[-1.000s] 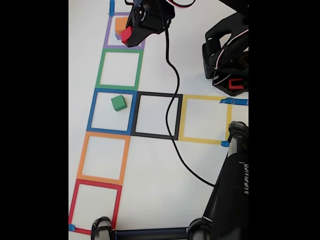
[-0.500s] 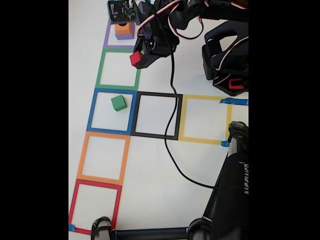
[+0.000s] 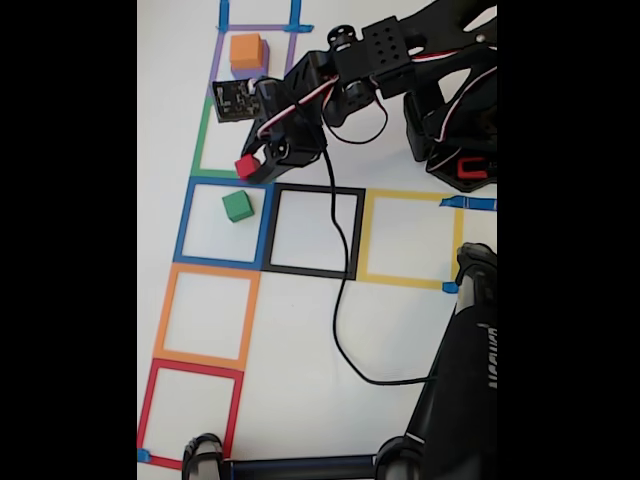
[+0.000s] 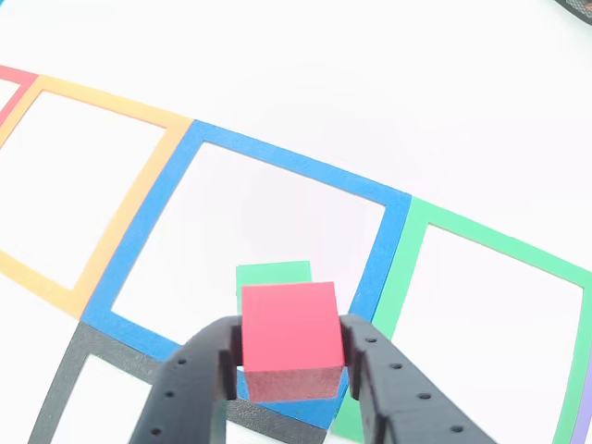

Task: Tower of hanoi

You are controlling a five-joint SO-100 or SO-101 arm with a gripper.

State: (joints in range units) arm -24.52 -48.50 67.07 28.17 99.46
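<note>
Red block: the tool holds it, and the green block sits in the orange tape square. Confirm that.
Not quite. The tool does hold the red block, but the fixed view shows the green block inside the blue tape square, not the orange one.

Fixed view: smallest block (image 3: 246, 166) in claw (image 3: 252, 165), just above 2nd-smallest block (image 3: 237, 206) inside tape square (image 3: 185, 222).

Blk plastic arm (image 3: 400, 50); red/white wires; blk cable (image 3: 340, 290); end effector (image 4: 289, 368) w/ screw holes.
</note>
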